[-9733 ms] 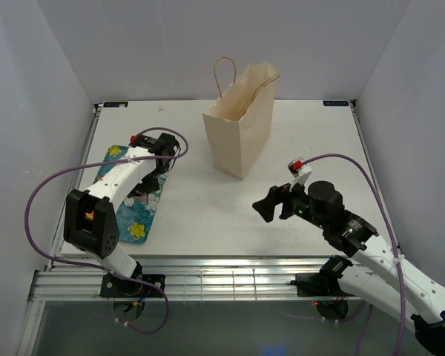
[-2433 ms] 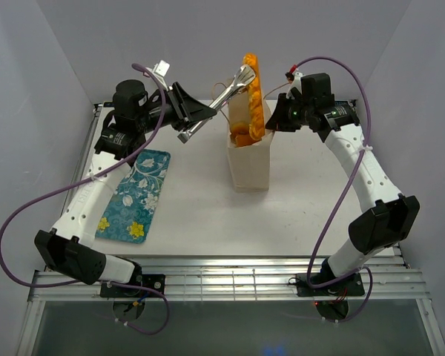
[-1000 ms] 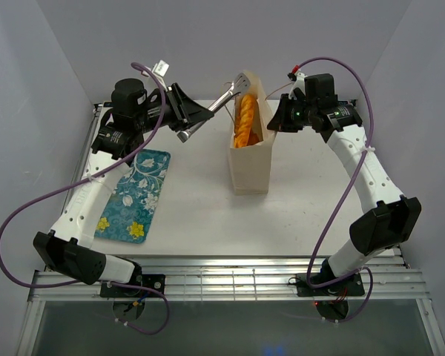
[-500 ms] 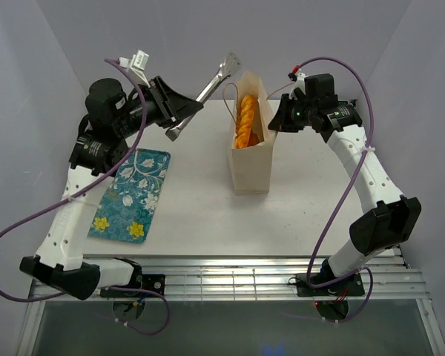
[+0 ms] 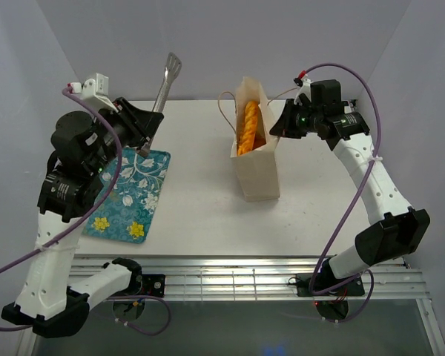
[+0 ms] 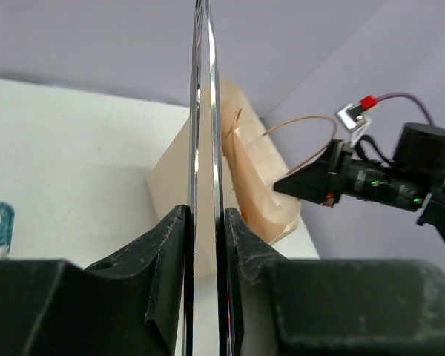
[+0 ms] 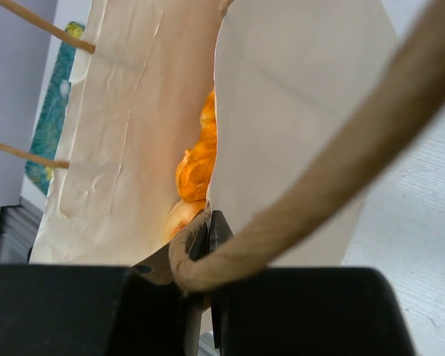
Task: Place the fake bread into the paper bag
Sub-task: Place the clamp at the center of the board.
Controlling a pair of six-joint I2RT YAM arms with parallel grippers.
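The paper bag [image 5: 258, 169] stands mid-table with its mouth open. Orange-gold fake bread [image 5: 246, 126] stands on end inside it, also showing in the right wrist view as fake bread [image 7: 196, 159] against the bag's inner wall [image 7: 126, 141]. My right gripper [image 5: 279, 126] is shut on the bag's right rim, where the cord handle [image 7: 341, 159] loops across the right gripper [image 7: 208, 222]. My left gripper [image 5: 143, 132] is raised left of the bag and shut on metal tongs [image 5: 166, 78], which point upward with nothing in them. The tongs [image 6: 201, 133] run between the left gripper [image 6: 205, 222] fingers.
A teal floral tray [image 5: 130, 194] lies on the table's left side below the left arm, bare of pastries; its corner shows as the tray [image 7: 53, 111] beyond the bag. Grey walls enclose the table on three sides. The bag's other cord handle [image 5: 224, 111] loops to its left.
The left arm has pulled back to the left and swung the tongs upright, away from the bag's mouth. The bag has shifted slightly right with the right gripper. The bread stays inside.
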